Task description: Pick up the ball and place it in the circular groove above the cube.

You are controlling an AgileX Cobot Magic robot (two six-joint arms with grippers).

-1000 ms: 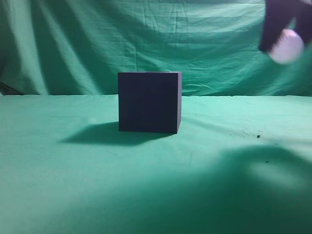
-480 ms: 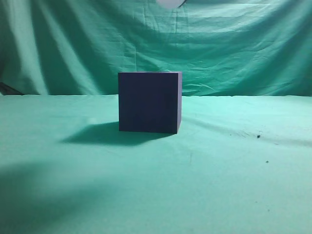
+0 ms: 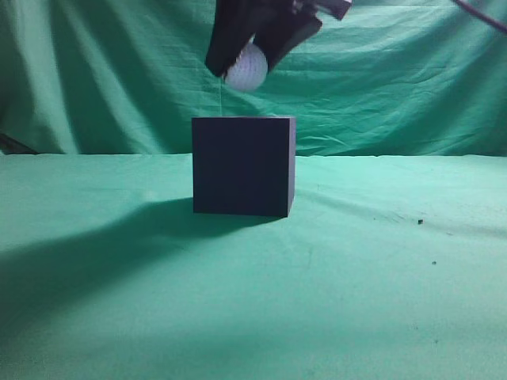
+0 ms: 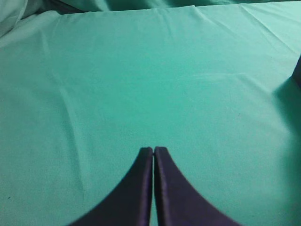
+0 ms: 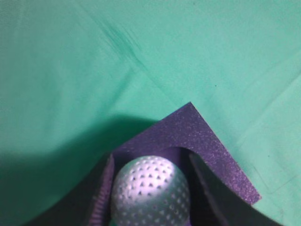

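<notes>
The dark navy cube (image 3: 243,165) stands on the green cloth in the middle of the exterior view. My right gripper (image 3: 252,49) hangs above the middle of its top, shut on the white dimpled ball (image 3: 245,67), which is a little above the cube's top. In the right wrist view the ball (image 5: 150,192) sits between my right gripper's fingers (image 5: 151,188), with the cube's top (image 5: 197,136) right below it. The groove is mostly hidden by the ball. My left gripper (image 4: 154,150) is shut and empty over bare cloth.
A green cloth (image 3: 380,261) covers the table and hangs as a backdrop (image 3: 380,79). A dark corner of the cube (image 4: 297,70) shows at the right edge of the left wrist view. Small dark specks (image 3: 420,222) lie on the cloth at the right.
My right gripper has carried the ball from the upper right, leftward across the top of the view, and down to just above the cube. The cube has not moved.
</notes>
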